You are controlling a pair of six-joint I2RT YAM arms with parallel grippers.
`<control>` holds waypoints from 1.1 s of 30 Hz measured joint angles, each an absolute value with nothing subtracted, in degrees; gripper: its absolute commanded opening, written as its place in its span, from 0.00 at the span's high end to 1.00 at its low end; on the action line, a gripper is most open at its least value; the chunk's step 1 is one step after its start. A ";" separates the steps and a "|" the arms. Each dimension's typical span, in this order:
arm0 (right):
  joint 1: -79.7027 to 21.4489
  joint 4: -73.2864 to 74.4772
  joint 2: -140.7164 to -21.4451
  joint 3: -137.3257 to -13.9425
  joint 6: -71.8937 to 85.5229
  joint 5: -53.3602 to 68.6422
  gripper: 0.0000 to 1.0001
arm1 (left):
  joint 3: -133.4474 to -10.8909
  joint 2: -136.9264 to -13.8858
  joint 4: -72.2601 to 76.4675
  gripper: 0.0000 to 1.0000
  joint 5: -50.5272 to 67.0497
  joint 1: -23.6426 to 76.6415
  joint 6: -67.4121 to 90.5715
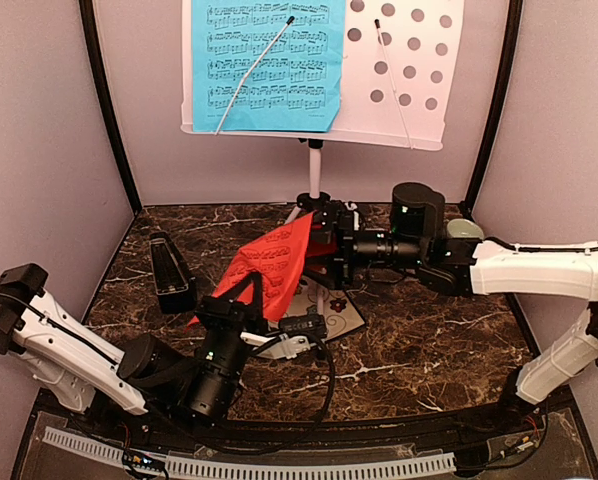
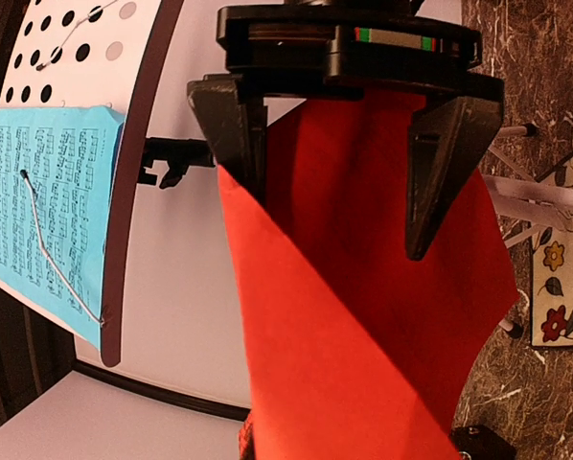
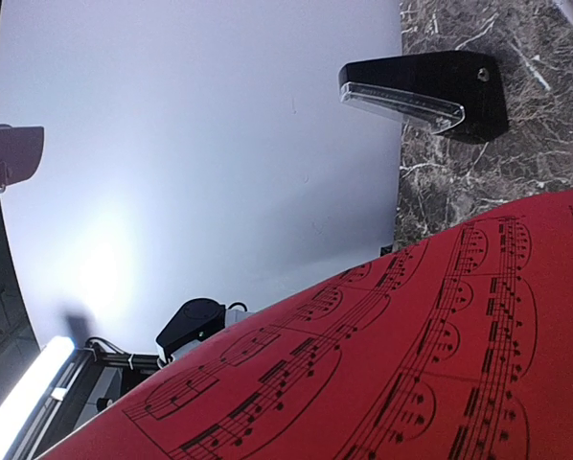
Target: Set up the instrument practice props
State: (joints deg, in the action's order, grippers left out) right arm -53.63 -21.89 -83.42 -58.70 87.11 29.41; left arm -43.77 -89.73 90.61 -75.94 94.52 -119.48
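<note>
At the left, the metronome (image 1: 172, 272) stands upright on the table (image 1: 429, 340); your left gripper (image 2: 334, 225) has its jaws wide apart, and the red sheet (image 1: 279, 262) passes between them, raised and tilted above the table; the blue sheet (image 1: 264, 65) sits on the left half of the music stand (image 1: 399, 125); your right gripper (image 1: 319, 258) is at the red sheet's right edge, but you cannot tell whether it grips.
</note>
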 measured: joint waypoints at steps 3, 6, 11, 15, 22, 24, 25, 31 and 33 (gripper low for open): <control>-53.60 -20.88 -80.82 -55.68 86.63 27.75 0.16 | -43.81 -89.19 90.72 1.00 -75.99 94.50 -119.48; -53.63 -18.44 -76.12 -52.27 85.58 26.39 0.11 | -44.16 -88.77 90.76 1.00 -76.12 93.97 -119.48; -53.63 -14.13 -68.31 -47.90 82.17 23.88 0.09 | -44.31 -88.71 90.76 1.00 -76.49 91.13 -119.50; -54.04 -10.02 -63.16 -45.28 79.55 21.98 0.04 | -44.34 -88.60 90.74 1.00 -77.19 88.31 -119.50; -55.11 -7.53 -60.34 -45.41 77.71 19.22 0.00 | -45.56 -87.18 90.83 1.00 -77.62 87.02 -119.57; -55.16 -7.88 -62.26 -47.18 77.89 19.00 0.00 | -45.58 -87.31 90.83 1.00 -77.69 87.33 -119.57; -55.16 -8.34 -63.77 -48.45 78.11 18.98 0.00 | -45.58 -87.39 90.83 1.00 -77.73 87.61 -119.57; -56.73 -11.46 -70.17 -53.93 78.54 18.37 0.06 | -45.58 -87.72 90.80 1.00 -78.70 89.21 -119.59; -57.01 -12.56 -71.26 -55.07 78.52 18.35 0.21 | -45.58 -87.72 90.80 1.00 -78.76 89.95 -119.59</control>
